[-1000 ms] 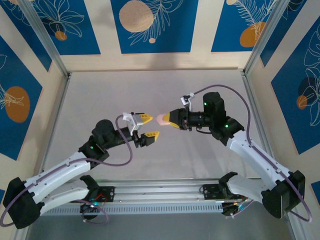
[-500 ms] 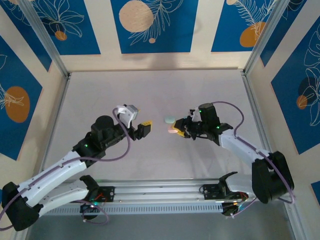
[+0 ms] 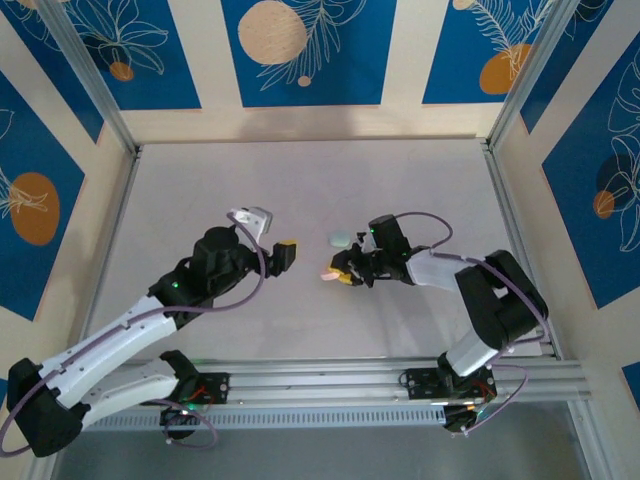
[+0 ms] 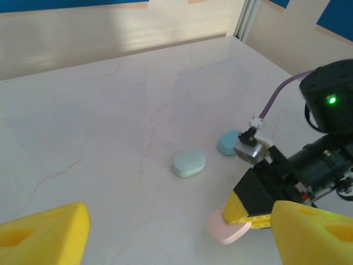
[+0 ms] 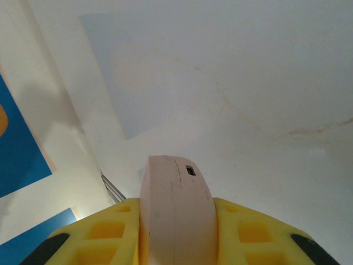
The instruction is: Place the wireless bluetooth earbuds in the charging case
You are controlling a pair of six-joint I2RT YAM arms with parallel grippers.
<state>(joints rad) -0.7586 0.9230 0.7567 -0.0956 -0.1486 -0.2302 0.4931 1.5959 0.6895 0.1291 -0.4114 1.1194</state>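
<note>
Bare desk is stretching wide around both claws, walls well off. Right claw is grasping the pink charging case, lowered deskward since earlier. Left claw, facing it, is standing released, wider than before.

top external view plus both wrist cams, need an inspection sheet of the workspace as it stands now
surface: pale marbled table, fine veins, no spills seen
job's things: pink charging case, lid closed, held edge-on; mint case lying flat on the table; pale blue rounded piece just beyond it, partly hidden by the right wrist
clutter: nothing seen
grippers: left gripper open and empty, facing the pink case; right gripper shut on the pink charging case, low over the table
cables: purple cable loops free at the right wrist, clear of the cases
surroundings: blue leaf-print panels, metal frame posts, rail at the near edge
</note>
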